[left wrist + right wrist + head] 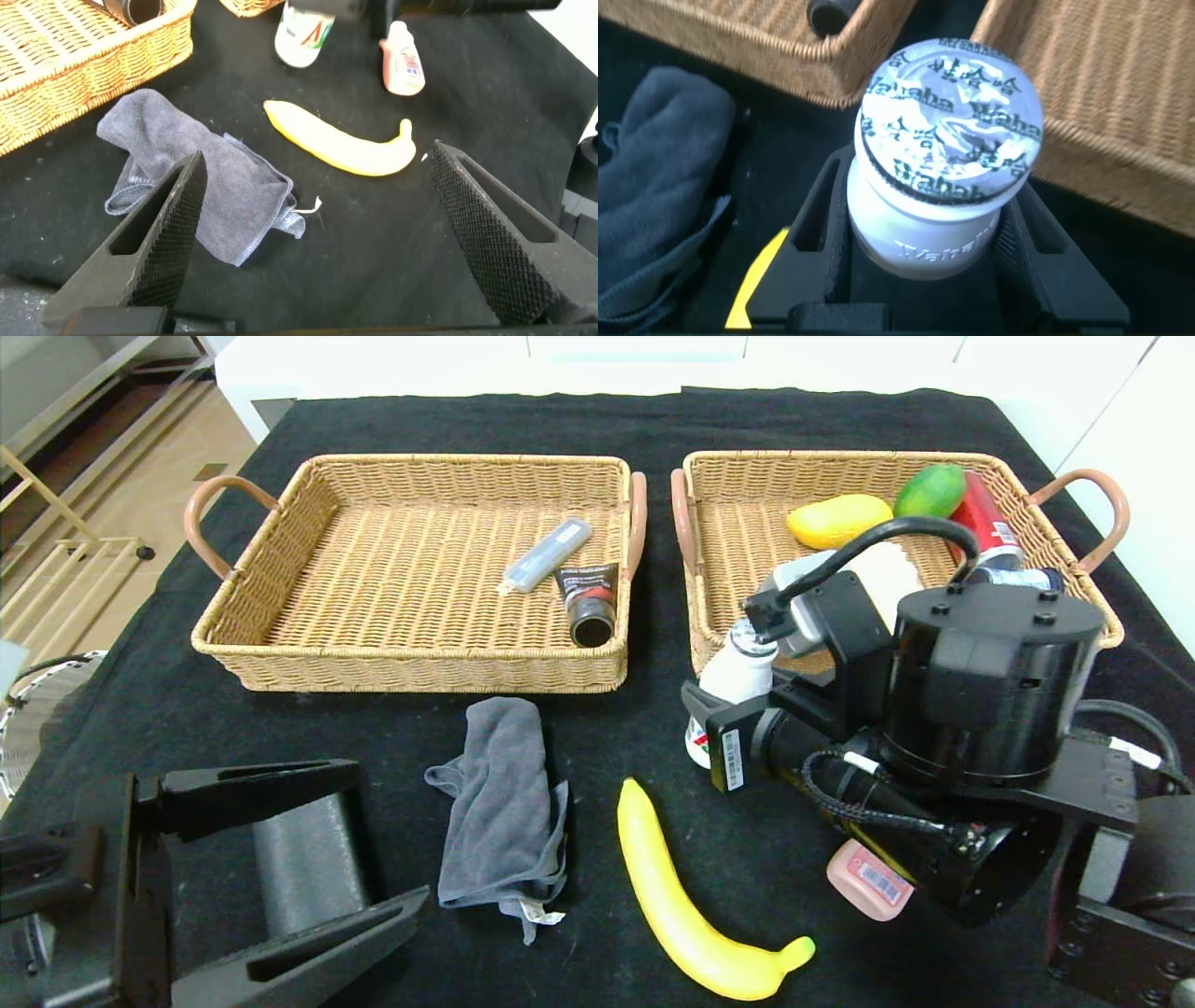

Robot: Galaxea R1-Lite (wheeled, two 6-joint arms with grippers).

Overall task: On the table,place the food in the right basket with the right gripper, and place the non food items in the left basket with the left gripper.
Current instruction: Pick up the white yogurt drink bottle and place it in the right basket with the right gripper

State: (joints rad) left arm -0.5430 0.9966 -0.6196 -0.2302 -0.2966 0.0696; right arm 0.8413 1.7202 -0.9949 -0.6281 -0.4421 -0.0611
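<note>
My right gripper (724,714) is shut on a white Wahaha milk bottle (739,677) by its body, just in front of the right basket's (840,462) near left corner. In the right wrist view the bottle (948,159) sits between the two fingers (822,233). My left gripper (392,831) is open and empty at the near left, above the table. A grey cloth (504,803) and a yellow banana (686,896) lie on the black table between the arms. A small pink bottle (868,882) lies under my right arm.
The left basket (401,663) holds a grey case (546,555) and a black tube (588,602). The right basket holds a yellow mango (837,520), a green fruit (929,490) and a red can (980,518). The left wrist view shows the cloth (187,177) and banana (336,145).
</note>
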